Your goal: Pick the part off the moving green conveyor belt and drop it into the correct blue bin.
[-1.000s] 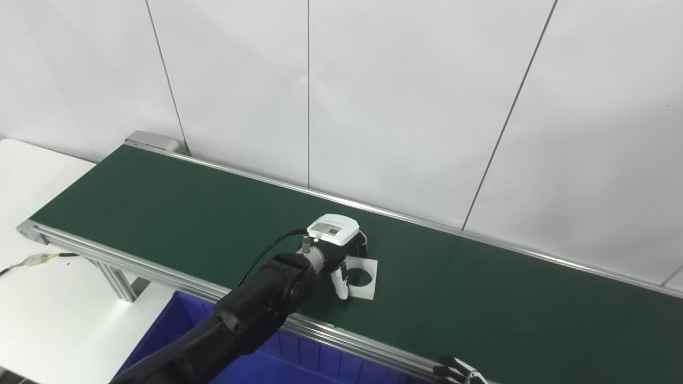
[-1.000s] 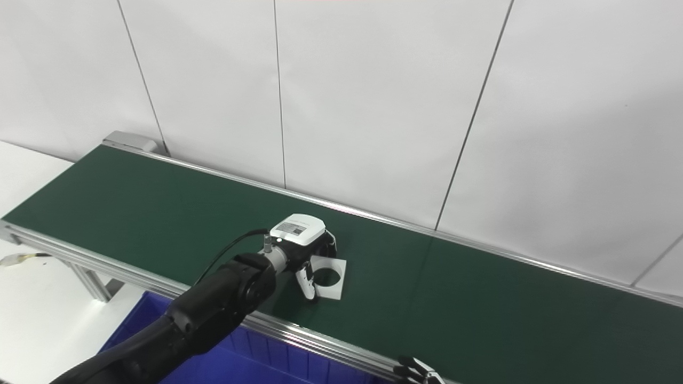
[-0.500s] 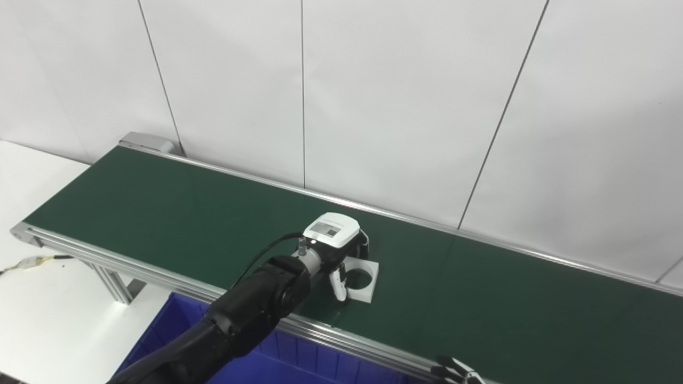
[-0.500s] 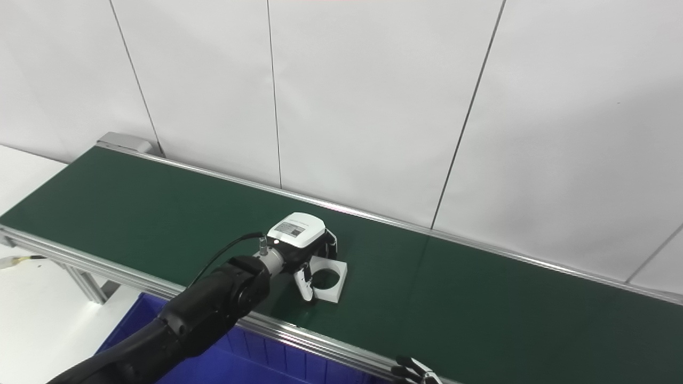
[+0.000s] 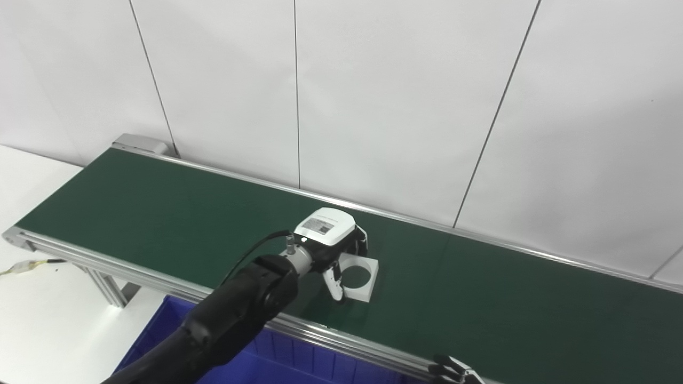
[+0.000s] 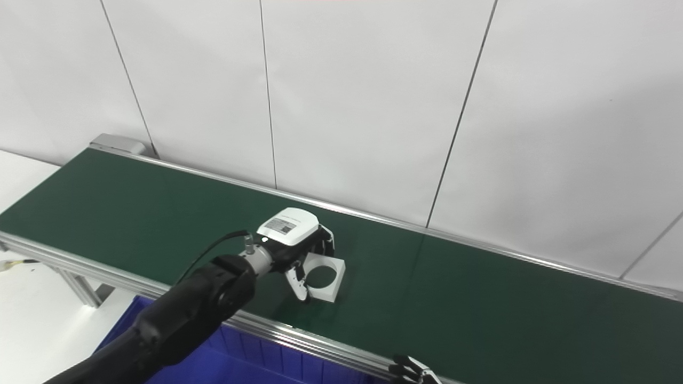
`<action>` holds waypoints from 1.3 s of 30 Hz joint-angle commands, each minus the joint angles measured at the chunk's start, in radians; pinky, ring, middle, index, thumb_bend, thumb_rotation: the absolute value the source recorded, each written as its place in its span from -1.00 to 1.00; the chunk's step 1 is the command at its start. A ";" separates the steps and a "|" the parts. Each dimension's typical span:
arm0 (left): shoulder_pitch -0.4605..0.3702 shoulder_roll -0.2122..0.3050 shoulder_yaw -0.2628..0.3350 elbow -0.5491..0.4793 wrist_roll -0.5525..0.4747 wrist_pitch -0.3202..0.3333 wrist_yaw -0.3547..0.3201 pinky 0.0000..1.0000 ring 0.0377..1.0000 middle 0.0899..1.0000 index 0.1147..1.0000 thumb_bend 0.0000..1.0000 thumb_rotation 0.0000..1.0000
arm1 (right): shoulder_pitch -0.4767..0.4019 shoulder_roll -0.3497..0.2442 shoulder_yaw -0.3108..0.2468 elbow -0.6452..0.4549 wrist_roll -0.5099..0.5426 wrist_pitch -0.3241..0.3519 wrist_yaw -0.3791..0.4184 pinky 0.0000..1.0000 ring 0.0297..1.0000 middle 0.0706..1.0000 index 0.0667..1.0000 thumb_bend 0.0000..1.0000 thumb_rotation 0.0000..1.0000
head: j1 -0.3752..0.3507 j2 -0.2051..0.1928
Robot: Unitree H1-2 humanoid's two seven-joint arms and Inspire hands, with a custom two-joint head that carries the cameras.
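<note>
A long green belt (image 5: 160, 213) runs from the far left toward the right, framed by silver rails. Close to its near edge, about midway along the visible stretch, is the part (image 5: 359, 271): a flat white square block with a large round hole through its middle, held just above the belt.

The left hand (image 5: 333, 250) reaches over the near rail on a black arm and sits at the left side of the part. Its white back, carrying a small printed label, faces up. One pale finger (image 5: 334, 280) curves down against the part's near-left edge, and dark fingers (image 6: 326, 245) show at the part's far-left corner, so the hand appears closed around that side of the block. The part looks to be just off the belt, in the left hand's grip.

Only the dark fingertips of the right hand (image 6: 412, 372) poke up at the bottom edge, just below the near rail; they seem slightly apart, but too little shows to tell its state.

A blue bin (image 5: 299, 360) sits below the belt's near rail, under the left arm. A white table (image 5: 37, 309) lies at the lower left.
</note>
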 commanded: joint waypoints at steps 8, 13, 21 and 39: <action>0.083 0.087 0.110 -0.356 0.009 0.037 -0.127 0.19 -0.04 -0.20 -0.10 0.05 -1.00 | -0.005 0.008 -0.002 -0.030 -0.008 -0.044 -0.007 0.26 0.33 0.41 0.50 0.41 0.32 | -0.023 0.000; 0.146 0.110 0.155 -0.483 -0.004 0.025 -0.195 0.25 0.01 -0.17 -0.11 0.05 -1.00 | -0.003 0.008 -0.003 -0.038 -0.008 -0.034 -0.003 0.27 0.34 0.42 0.51 0.41 0.32 | -0.024 0.004; 0.242 0.140 0.212 -0.620 -0.046 -0.005 -0.252 0.24 0.03 -0.17 -0.10 0.04 -1.00 | 0.000 0.003 -0.003 -0.052 -0.005 -0.017 0.006 0.28 0.34 0.43 0.51 0.41 0.32 | -0.030 0.025; 0.515 0.125 0.333 -0.758 -0.233 -0.095 -0.238 0.19 0.05 -0.16 -0.13 0.04 -1.00 | 0.023 0.024 0.006 -0.166 -0.018 0.084 0.015 0.27 0.33 0.41 0.50 0.43 0.33 | -0.106 0.154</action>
